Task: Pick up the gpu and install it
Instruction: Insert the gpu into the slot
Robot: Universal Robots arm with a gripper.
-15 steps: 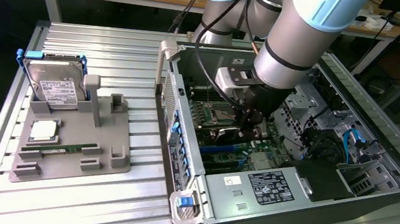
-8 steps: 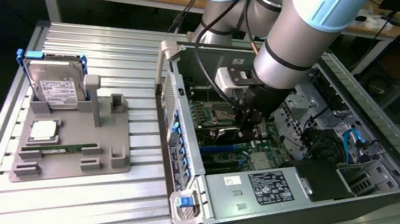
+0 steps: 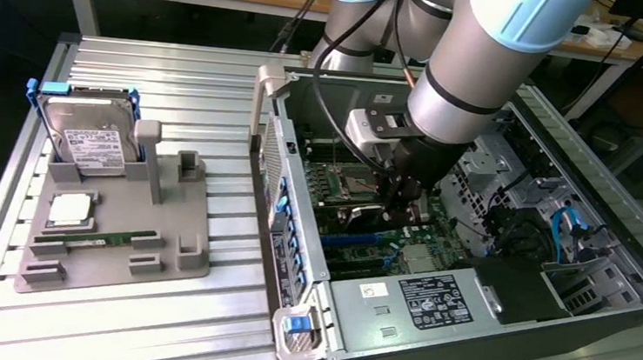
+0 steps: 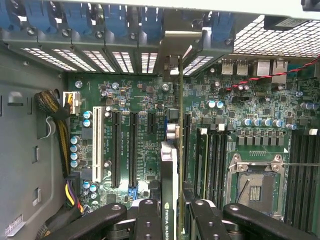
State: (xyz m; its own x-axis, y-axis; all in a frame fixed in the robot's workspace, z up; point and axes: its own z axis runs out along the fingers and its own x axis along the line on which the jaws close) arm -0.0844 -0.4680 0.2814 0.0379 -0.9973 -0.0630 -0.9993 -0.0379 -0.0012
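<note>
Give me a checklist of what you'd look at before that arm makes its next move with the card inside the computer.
1. Grip on the gpu: ok, it stands edge-on between the fingers of the gripper.
2. Card inside the computer case: ok, over the motherboard.
3. Bracket facing the rear vents: ok.
4. Card seated in a slot: cannot tell.
5. Cables clear of the card: ok, well apart from it.
</note>
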